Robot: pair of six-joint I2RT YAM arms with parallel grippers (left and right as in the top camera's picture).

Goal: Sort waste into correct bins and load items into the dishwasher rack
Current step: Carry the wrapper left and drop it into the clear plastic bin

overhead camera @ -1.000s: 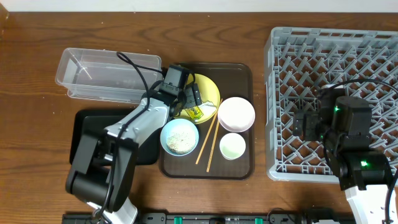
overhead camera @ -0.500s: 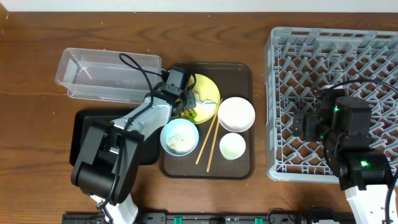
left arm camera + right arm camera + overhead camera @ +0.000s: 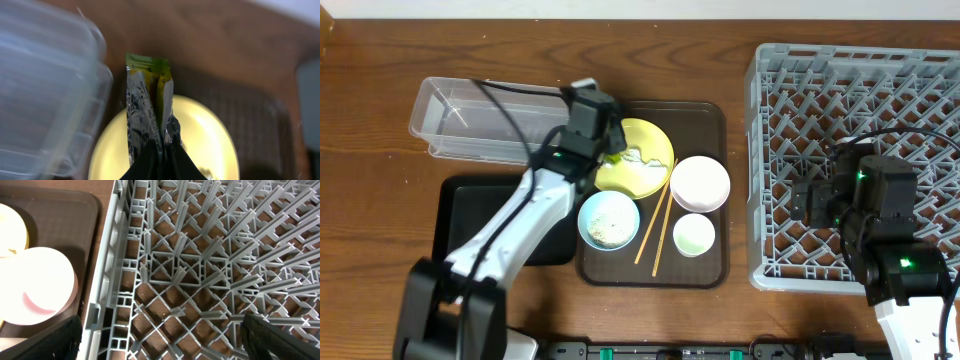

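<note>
My left gripper (image 3: 161, 150) is shut on the yellow-green snack wrapper (image 3: 149, 107), which hangs above the left rim of the yellow plate (image 3: 645, 165), next to the clear tub (image 3: 470, 120). A white tissue scrap (image 3: 638, 156) lies on the plate. The white bowl (image 3: 699, 183), the light blue bowl (image 3: 609, 220) with rice in it, the pale cup (image 3: 694, 236) and the chopsticks (image 3: 658, 222) sit on the brown tray (image 3: 708, 122). My right gripper (image 3: 162, 335) is open and empty over the left part of the grey rack (image 3: 860, 90).
A shallow black tray (image 3: 460, 215) lies in front of the clear tub, partly under my left arm. The rack's left wall (image 3: 107, 280) stands close to the brown tray. Bare wooden table shows at the far left and along the back.
My left gripper closed on the wrapper and lifted it off the plate, moving back and left toward the clear tub. The right arm has not moved.
</note>
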